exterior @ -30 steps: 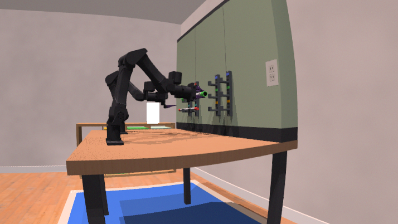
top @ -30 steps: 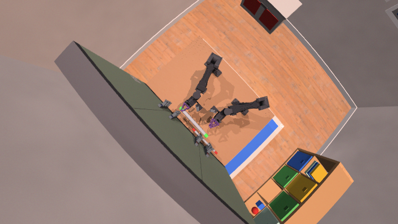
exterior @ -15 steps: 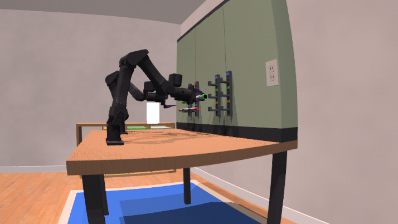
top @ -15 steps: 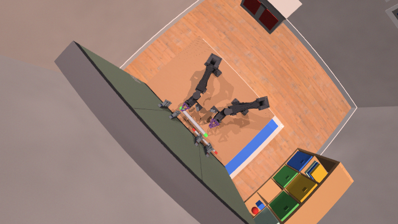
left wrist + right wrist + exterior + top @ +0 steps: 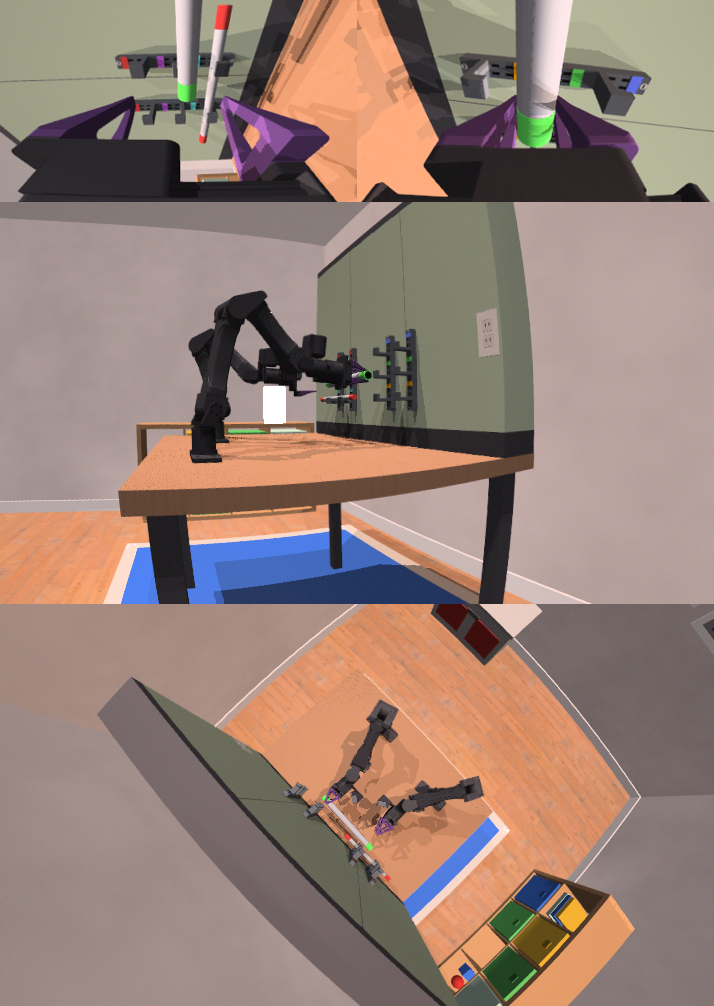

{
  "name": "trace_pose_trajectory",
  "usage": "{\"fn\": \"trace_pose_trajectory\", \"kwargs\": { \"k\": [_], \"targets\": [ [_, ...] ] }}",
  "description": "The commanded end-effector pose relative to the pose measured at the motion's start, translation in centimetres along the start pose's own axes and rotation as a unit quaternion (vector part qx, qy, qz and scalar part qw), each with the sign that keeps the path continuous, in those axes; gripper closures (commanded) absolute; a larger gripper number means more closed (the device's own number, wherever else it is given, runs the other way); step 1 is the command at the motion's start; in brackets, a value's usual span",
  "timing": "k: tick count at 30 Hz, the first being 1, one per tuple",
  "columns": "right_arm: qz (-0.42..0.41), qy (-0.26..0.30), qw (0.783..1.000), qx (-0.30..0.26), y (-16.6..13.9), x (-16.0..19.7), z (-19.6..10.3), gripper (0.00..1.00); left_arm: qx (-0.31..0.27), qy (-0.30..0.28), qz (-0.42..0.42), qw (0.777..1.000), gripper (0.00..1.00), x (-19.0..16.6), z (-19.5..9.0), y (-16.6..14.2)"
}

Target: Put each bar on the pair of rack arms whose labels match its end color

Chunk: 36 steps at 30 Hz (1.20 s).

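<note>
Two bars, neither on its color. Green bar [image 5: 350, 824] [image 5: 366, 375] [image 5: 187, 45] [image 5: 539, 59] hangs near the bench's [image 5: 310, 739] [image 5: 325, 472] [image 5: 324, 113] [image 5: 389, 113] wall edge, one end gripped by right claw [image 5: 327, 797] [image 5: 361, 372] [image 5: 535, 100]. Left claw [image 5: 384, 827] [image 5: 315, 392] [image 5: 178, 101] open, apart. Single-end hold could let it droop or twist, then clip right rack [image 5: 314, 809] [image 5: 411, 392] [image 5: 616, 105]. Red bar [image 5: 387, 878] [image 5: 336, 398] [image 5: 210, 90] rests on left rack's [image 5: 373, 871] [image 5: 353, 358] [image 5: 137, 70] lowest arms; a leftward swing might knock it off.

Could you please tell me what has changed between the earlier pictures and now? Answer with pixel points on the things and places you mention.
The right gripper [image 5: 330, 796] [image 5: 357, 372] [image 5: 535, 100] has moved slightly downward since the earliest picture, bringing the green-ended bar [image 5: 349, 824] [image 5: 362, 375] [image 5: 187, 45] [image 5: 542, 59] down with it. Nothing was newly taken hold of or let go. The left gripper [image 5: 384, 827] [image 5: 307, 392] [image 5: 178, 101] and the red-ended bar [image 5: 366, 857] [image 5: 337, 398] [image 5: 211, 86] show no visible change.
</note>
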State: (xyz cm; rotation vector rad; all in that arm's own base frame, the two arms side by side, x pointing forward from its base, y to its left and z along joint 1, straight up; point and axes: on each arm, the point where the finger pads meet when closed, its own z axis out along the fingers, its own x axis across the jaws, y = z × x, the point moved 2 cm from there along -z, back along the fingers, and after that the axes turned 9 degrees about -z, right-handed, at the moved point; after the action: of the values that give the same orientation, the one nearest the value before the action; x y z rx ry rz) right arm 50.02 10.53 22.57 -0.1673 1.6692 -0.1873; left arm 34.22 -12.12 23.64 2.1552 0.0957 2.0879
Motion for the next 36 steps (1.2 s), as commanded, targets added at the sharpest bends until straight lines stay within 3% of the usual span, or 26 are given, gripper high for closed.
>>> {"fn": "trace_pose_trajectory", "kwargs": {
  "k": [1,36],
  "targets": [
    [0.038,-0.056,0.998,0.010,-0.9,-3.1,0.0,1.00,-0.004,0.014,-0.008,1.000,0.00,1.2,-0.3,-0.5],
    [0.038,-0.056,0.998,0.010,-0.8,-2.7,0.1,1.00,-0.003,0.015,-0.008,1.000,0.00,1.7,0.6,-3.4]
  ]
}}
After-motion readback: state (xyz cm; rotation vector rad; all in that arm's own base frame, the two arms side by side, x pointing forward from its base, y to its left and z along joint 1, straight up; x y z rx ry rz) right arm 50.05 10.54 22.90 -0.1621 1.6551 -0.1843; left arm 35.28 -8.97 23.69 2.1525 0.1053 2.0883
